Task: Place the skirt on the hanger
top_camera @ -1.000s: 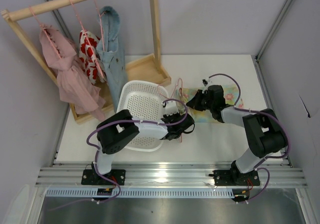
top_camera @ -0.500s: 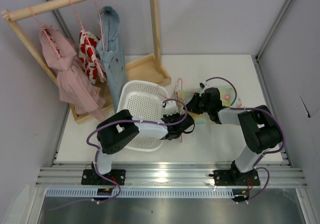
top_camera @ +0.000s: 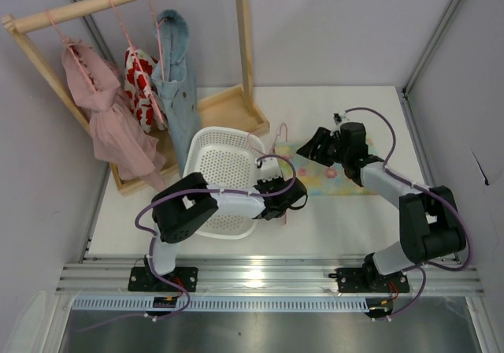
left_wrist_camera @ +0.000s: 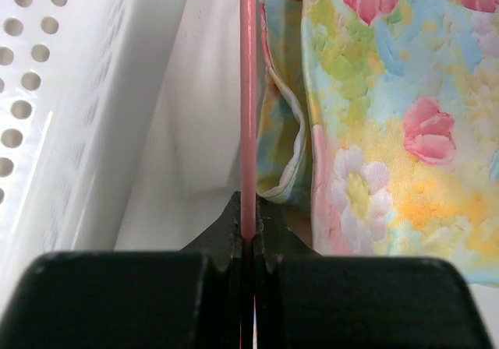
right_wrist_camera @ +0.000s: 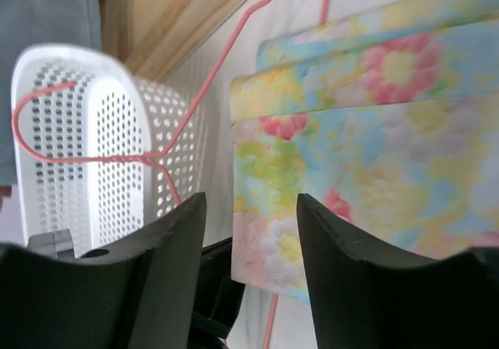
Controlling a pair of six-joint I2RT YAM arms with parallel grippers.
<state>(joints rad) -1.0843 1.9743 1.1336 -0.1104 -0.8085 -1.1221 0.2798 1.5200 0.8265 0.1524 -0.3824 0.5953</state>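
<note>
The skirt [top_camera: 340, 181], pale yellow and turquoise with pink flowers, lies flat on the table right of the basket. It fills the right half of the left wrist view, skirt [left_wrist_camera: 390, 131], and much of the right wrist view, skirt [right_wrist_camera: 374, 154]. The thin pink hanger [top_camera: 279, 136] stands along the skirt's left edge. My left gripper [top_camera: 287, 199] is shut on the hanger [left_wrist_camera: 248, 92] wire, left gripper [left_wrist_camera: 249, 236]. My right gripper [top_camera: 315, 146] hovers above the skirt's far left corner, open and empty, right gripper [right_wrist_camera: 249, 248]. The hanger [right_wrist_camera: 203, 92] hook lies against the basket.
A white perforated basket [top_camera: 220, 172] sits just left of the hanger, basket [left_wrist_camera: 62, 92], basket [right_wrist_camera: 117, 131]. A wooden rack [top_camera: 236, 109] at the back left holds a pink garment [top_camera: 102, 117], a red-and-white one [top_camera: 140, 85] and a denim one [top_camera: 177, 85].
My right gripper has opened, letting go of the skirt, and has risen and drawn back to the right. The skirt now lies spread flat. The left gripper has not moved.
</note>
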